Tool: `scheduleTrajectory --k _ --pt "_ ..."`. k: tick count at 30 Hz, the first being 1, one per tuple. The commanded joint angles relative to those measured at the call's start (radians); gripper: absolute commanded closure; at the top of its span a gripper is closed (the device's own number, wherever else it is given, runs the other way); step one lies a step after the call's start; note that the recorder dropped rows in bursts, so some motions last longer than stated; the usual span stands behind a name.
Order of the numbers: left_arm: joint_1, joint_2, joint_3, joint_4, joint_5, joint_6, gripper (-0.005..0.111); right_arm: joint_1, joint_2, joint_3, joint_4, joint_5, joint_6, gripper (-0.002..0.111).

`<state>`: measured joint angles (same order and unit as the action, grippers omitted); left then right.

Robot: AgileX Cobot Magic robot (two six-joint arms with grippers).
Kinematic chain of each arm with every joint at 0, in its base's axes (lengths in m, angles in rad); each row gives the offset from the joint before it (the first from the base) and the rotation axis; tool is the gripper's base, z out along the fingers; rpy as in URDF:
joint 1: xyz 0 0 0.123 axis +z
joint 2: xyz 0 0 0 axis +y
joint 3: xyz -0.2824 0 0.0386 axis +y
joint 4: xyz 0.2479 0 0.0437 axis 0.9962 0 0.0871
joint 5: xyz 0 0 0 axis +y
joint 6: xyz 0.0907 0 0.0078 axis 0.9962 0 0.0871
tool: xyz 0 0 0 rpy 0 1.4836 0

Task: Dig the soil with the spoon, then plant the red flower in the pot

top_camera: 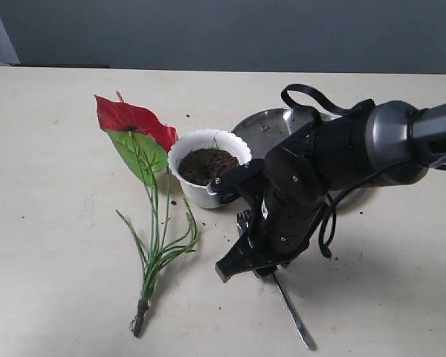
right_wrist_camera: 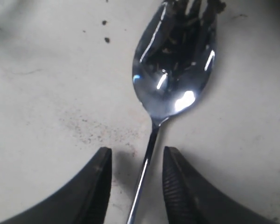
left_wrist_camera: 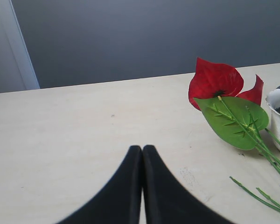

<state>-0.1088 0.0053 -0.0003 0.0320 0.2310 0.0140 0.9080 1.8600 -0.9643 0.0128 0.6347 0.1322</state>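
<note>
- Exterior view: the right tool point(top_camera: 247, 268) hangs low over the spoon point(top_camera: 297, 321). The spoon lies flat on the tabletop point(top_camera: 59, 238) just in front of the pot point(top_camera: 192, 190), handle pointing away from it, so its bowl is close to the soil point(top_camera: 207, 165) that fills the pot. The flower point(top_camera: 137, 123) lies left of the pot, blooms beside the rim and stems trailing off. I judge it is parked there until a hole is dug. A plate point(top_camera: 264, 125) sits to the right of the pot.
- Left wrist view: the left tool point(left_wrist_camera: 142, 154) is closed on nothing, its tips pressed together above bare tabletop. The flower is off to one side, so this arm is probably waiting for the planting step.
- Right wrist view: the right tool's fingers point(right_wrist_camera: 95, 186) stand apart on either side of the spoon's thin handle, with a gap on each side, so nothing is gripped yet. Straddling it just behind the bowl should let a squeeze pinch it squarely. Dark crumbs cling to the bowl.
</note>
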Motion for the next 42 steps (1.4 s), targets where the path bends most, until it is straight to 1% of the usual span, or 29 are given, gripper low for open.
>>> scheduleTrajectory --k 1,12,18,22,26,30,42 --pt "-0.003 -0.005 0.0 0.004 0.001 -0.004 0.106 0.001 0.0 0.003 0.005 -0.003 0.0 0.073" --pt "-0.003 -0.005 0.0 0.004 0.001 -0.004 0.106 0.001 -0.02 0.003 0.019 0.007 0.013 0.073" --pt "-0.003 -0.005 0.0 0.004 0.001 -0.004 0.106 0.001 -0.148 -0.016 0.012 0.065 0.013 0.073" --pt "-0.003 -0.005 0.0 0.004 0.001 -0.004 0.106 0.001 -0.263 -0.063 -0.041 0.131 0.033 0.073" --pt "-0.003 -0.005 0.0 0.004 0.001 -0.004 0.106 0.001 -0.325 -0.073 -0.05 0.139 0.054 0.073" --pt "-0.003 -0.005 0.0 0.006 0.001 -0.004 0.106 0.001 -0.283 -0.059 -0.048 0.134 0.056 0.073" --pt "-0.003 -0.005 0.0 0.006 0.001 -0.004 0.106 0.001 -0.051 -0.047 -0.032 0.096 0.056 0.073"
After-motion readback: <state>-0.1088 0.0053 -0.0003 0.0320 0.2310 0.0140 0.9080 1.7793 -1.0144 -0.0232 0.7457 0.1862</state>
